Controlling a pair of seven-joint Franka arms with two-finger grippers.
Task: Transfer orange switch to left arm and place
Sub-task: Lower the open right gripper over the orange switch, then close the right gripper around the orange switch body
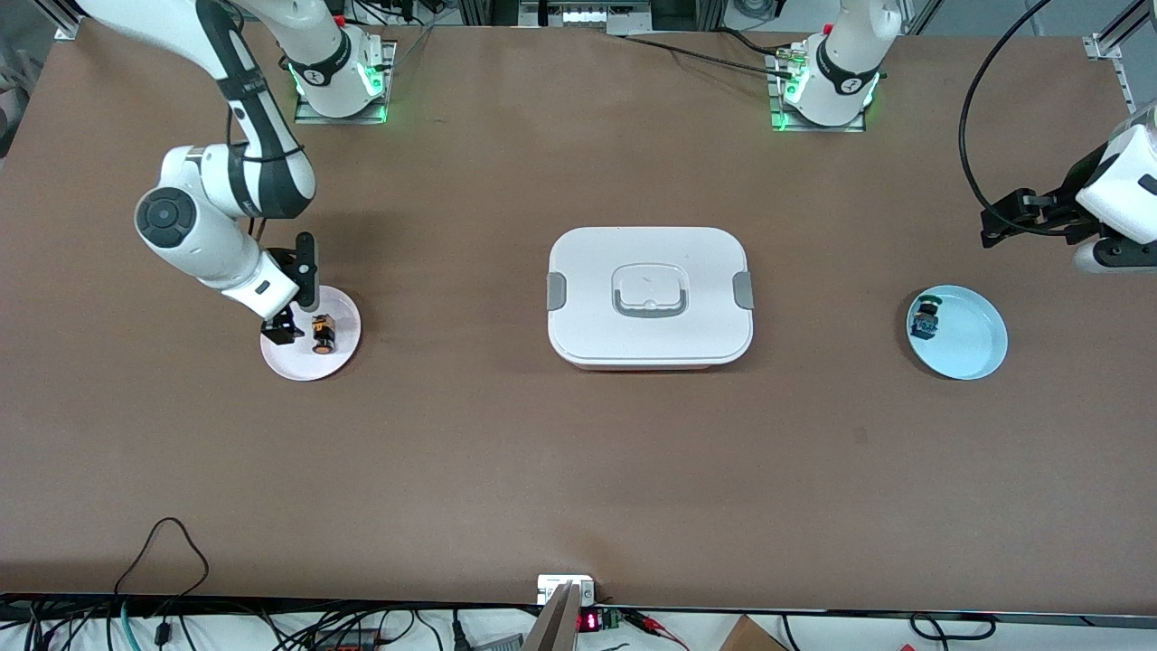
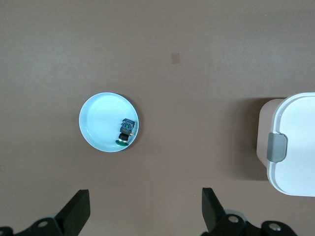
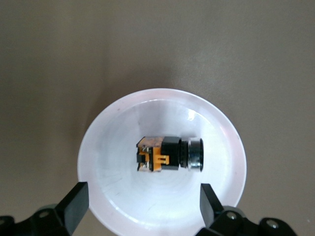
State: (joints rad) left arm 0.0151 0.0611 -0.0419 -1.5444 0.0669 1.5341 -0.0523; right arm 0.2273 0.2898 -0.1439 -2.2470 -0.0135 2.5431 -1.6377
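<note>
The orange switch (image 1: 323, 334) (image 3: 167, 154) lies on its side on a pale pink plate (image 1: 303, 366) (image 3: 123, 123) toward the right arm's end of the table. My right gripper (image 1: 296, 307) (image 3: 142, 199) hangs low over that plate, open, with the switch near its fingers but not between them. The white lidded box (image 1: 649, 297) (image 2: 295, 147) stands at the table's middle. My left gripper (image 1: 994, 226) (image 2: 145, 206) is open and empty, high over the left arm's end of the table.
A light blue plate (image 1: 972, 339) (image 2: 101, 118) lies toward the left arm's end of the table, with a dark green-capped switch (image 1: 926, 316) (image 2: 126, 132) on it. Brown tabletop (image 1: 578, 470) stretches between the plates and the box.
</note>
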